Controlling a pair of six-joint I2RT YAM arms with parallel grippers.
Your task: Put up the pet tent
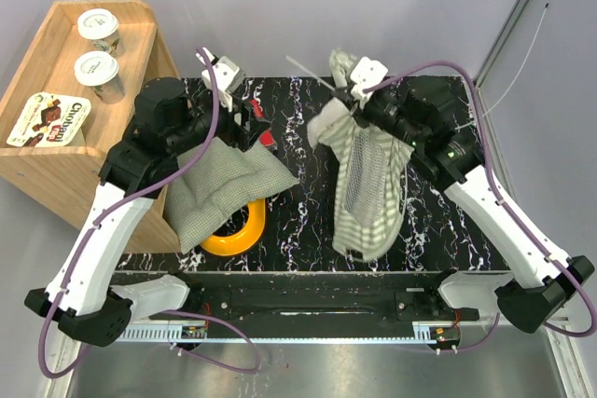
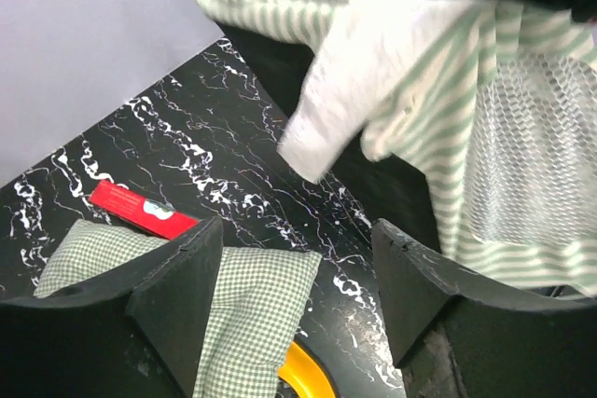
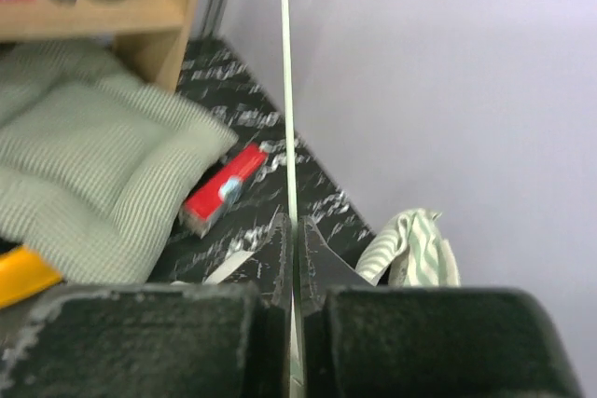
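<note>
The right hand (image 3: 292, 230) is clamped tight on a thin pale pole (image 3: 285, 90). The left hand (image 2: 298, 235) hangs with fingers apart above the checked cushion (image 2: 252, 305). The striped tent (image 1: 368, 184) hangs crumpled beneath the right arm, over the desk (image 1: 298, 221). On the shelf (image 1: 56, 170), a cup (image 1: 51, 118) reads "Chobani".

The black marbled table (image 1: 298, 202) carries a checked cushion (image 1: 219, 184) on its left half, lying partly over a yellow ring (image 1: 238, 232), a red packet (image 1: 268, 141) just behind the cushion, and the striped tent (image 1: 368, 207) trailing onto the right half.
</note>
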